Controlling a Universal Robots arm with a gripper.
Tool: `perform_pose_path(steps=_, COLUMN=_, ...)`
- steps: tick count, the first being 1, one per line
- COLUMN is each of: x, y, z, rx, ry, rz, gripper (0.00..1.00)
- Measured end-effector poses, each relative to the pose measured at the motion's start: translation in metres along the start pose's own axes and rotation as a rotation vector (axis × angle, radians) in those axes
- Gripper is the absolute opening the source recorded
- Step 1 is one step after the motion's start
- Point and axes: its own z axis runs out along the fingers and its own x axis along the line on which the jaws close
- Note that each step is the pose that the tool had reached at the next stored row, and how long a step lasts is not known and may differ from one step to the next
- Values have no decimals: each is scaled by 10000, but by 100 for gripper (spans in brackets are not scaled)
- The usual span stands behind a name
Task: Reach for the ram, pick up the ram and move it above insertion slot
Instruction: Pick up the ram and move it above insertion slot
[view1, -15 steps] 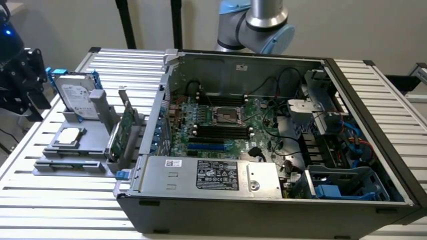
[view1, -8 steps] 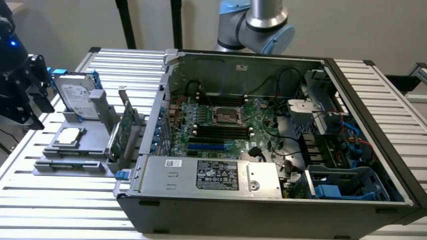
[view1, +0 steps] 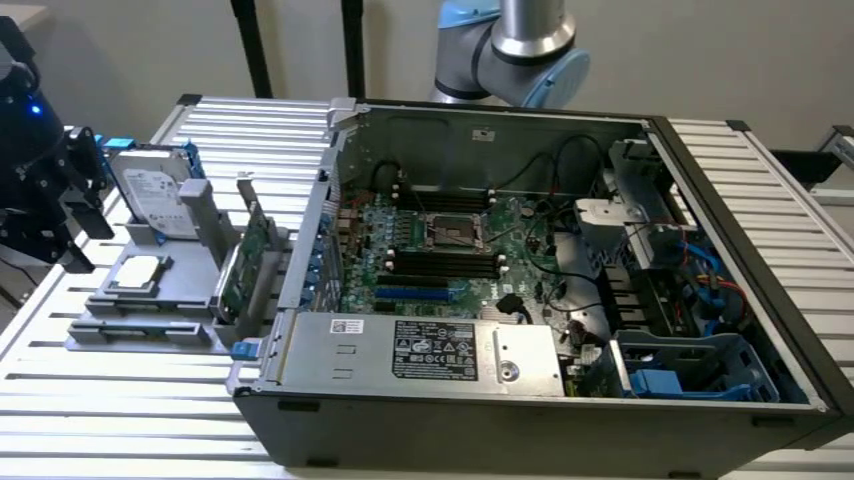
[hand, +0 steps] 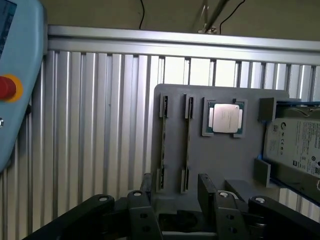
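Note:
In the wrist view, the grey holder tray (hand: 215, 160) carries two long narrow slots. A thin strip standing on edge in one of them looks like the ram (hand: 187, 145); its green face is hidden. My gripper (hand: 176, 189) hangs open just short of the tray's near edge, in line with these slots and touching nothing. Its dark fingers (hand: 206, 187) stand well apart. In the exterior view my gripper (view1: 74, 205) is at the far left, beside the tray (view1: 180, 290). The black memory slots (view1: 441, 262) lie on the motherboard inside the open computer case (view1: 534, 400).
On the tray also sit a processor chip (hand: 225, 118), a hard drive (hand: 295, 145) and an upright green card with a metal bracket (view1: 243, 265). A blue pendant with a red button (hand: 7, 87) is close by. The case wall (view1: 320, 230) rises between tray and motherboard.

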Motion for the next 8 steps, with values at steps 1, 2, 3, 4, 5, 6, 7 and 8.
perform_pose_path(steps=1, x=6, y=0, z=18, rx=1, ry=-1, rz=0, gripper=48)
perform_pose_path(steps=2, x=12, y=0, z=37, rx=2, ry=-1, rz=0, gripper=48)
perform_pose_path(steps=3, x=18, y=0, z=54, rx=0, ry=0, rz=0, gripper=48)
perform_pose_path(steps=4, x=23, y=0, z=71, rx=0, ry=0, rz=0, gripper=48)
perform_pose_path(steps=5, x=28, y=0, z=91, rx=0, ry=0, rz=0, gripper=48)
perform_pose_path(steps=6, x=31, y=0, z=109, rx=-1, ry=0, rz=0, gripper=48)
perform_pose_path(steps=7, x=33, y=0, z=127, rx=0, ry=0, rz=1, gripper=48)
perform_pose_path(steps=8, x=35, y=0, z=145, rx=0, ry=0, rz=1, gripper=48)
